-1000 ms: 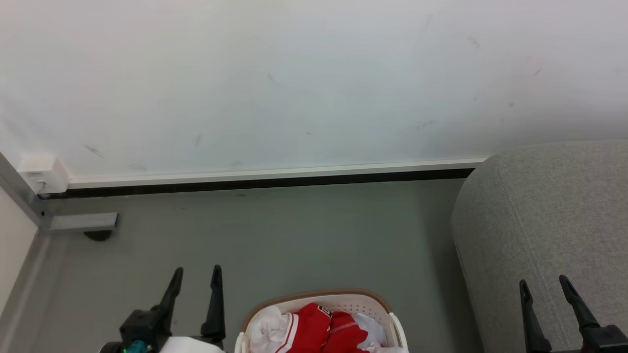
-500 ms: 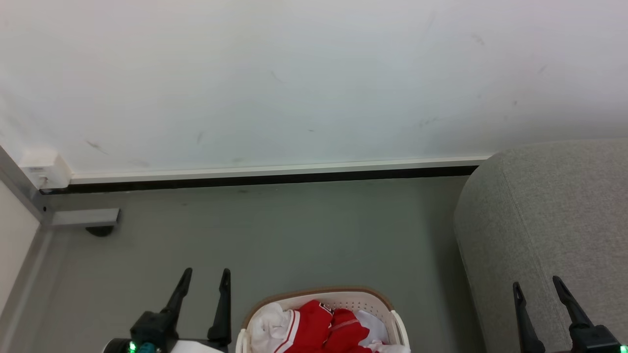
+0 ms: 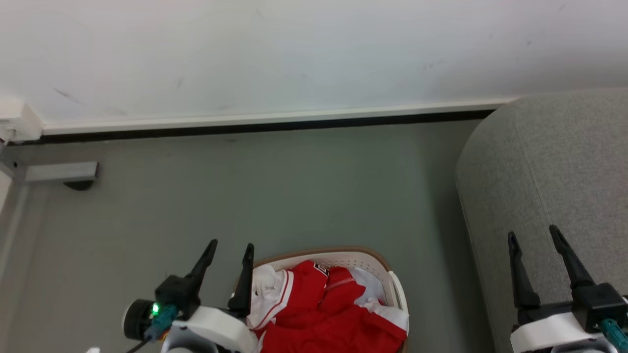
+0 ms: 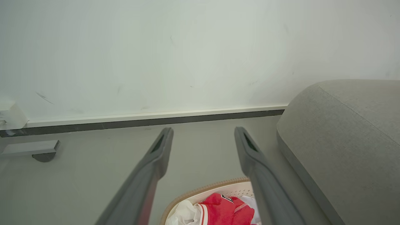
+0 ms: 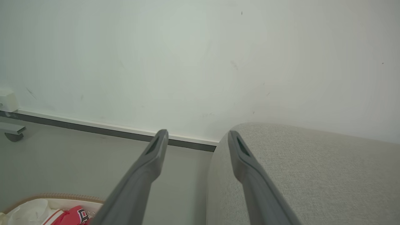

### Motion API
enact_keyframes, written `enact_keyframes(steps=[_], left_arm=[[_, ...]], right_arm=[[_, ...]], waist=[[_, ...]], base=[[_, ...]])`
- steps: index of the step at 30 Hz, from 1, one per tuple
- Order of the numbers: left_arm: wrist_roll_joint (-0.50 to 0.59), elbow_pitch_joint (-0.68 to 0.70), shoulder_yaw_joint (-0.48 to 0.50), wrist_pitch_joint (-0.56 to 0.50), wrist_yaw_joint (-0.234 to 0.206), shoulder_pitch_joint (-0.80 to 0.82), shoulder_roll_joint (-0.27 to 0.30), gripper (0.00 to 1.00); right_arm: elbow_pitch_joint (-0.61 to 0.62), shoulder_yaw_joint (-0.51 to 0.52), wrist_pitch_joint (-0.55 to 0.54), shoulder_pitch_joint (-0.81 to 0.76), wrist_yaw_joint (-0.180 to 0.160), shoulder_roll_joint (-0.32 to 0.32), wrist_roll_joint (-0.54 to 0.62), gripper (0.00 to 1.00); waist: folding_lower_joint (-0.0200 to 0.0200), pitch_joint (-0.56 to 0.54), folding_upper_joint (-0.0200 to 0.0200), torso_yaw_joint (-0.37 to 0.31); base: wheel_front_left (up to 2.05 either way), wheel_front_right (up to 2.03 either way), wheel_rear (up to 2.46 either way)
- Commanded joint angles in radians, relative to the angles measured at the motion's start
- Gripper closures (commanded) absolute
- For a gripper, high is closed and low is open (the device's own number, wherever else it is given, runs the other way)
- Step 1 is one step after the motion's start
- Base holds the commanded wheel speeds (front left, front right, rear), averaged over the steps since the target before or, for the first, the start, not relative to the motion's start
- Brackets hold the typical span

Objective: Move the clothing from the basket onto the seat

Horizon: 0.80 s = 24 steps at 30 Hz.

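Note:
The red and white clothing (image 3: 333,309) lies bunched in the cream basket (image 3: 395,294) with the brown rim, at the bottom middle of the head view. My left gripper (image 3: 232,245) is open just left of the basket's rim, nothing between its fingers. My right gripper (image 3: 533,233) is open in front of the grey seat (image 3: 564,162) at the right. In the left wrist view the clothing (image 4: 225,211) and basket (image 4: 200,193) show between the open fingers of the left gripper (image 4: 203,132), with the seat (image 4: 343,137) to the right. The right wrist view shows the right gripper (image 5: 197,135) open, the seat (image 5: 312,168) and the basket (image 5: 50,197).
A white wall (image 3: 294,54) with a dark baseboard (image 3: 265,125) runs across behind the grey floor (image 3: 274,191). A grey metal foot (image 3: 59,172) and a white box (image 3: 14,125) sit at the far left by the wall.
The head camera has tilted down, so the wall and baseboard sit higher in the picture and more of the basket and both arms shows. Both grippers stay open.

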<state>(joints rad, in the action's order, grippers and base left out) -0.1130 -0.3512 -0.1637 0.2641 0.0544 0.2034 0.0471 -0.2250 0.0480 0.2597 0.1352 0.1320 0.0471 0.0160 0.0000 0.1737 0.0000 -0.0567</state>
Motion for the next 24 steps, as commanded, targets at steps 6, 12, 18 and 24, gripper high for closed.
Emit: enact_keyframes(steps=[6, 12, 18, 24], left_arm=[[0.051, -0.142, -0.069, -0.009, 0.04, 0.15, 0.02, 0.0], [0.09, -0.271, -0.162, -0.093, 0.066, 0.276, 0.036, 0.0], [0.069, -0.372, -0.241, -0.182, 0.075, 0.363, 0.055, 0.0], [0.0, -0.447, -0.336, -0.282, 0.077, 0.421, 0.08, 0.0]], right_arm=[[0.039, -0.023, 0.004, 0.107, -0.002, 0.002, -0.044, 0.0], [0.07, -0.053, 0.003, 0.178, -0.002, 0.002, -0.092, 0.0], [0.098, -0.083, 0.003, 0.224, -0.002, 0.001, -0.133, 0.0], [0.139, -0.106, 0.003, 0.263, -0.002, 0.001, -0.169, 0.0]], waist=[[0.0, 0.188, 0.0, -0.067], [0.0, 0.301, 0.0, -0.136], [0.0, 0.387, 0.0, -0.204], [0.0, 0.481, 0.0, -0.26]], base=[[0.0, 0.0, 0.0], [0.0, 0.0, 0.0], [0.0, 0.0, 0.0], [0.0, 0.0, 0.0]])
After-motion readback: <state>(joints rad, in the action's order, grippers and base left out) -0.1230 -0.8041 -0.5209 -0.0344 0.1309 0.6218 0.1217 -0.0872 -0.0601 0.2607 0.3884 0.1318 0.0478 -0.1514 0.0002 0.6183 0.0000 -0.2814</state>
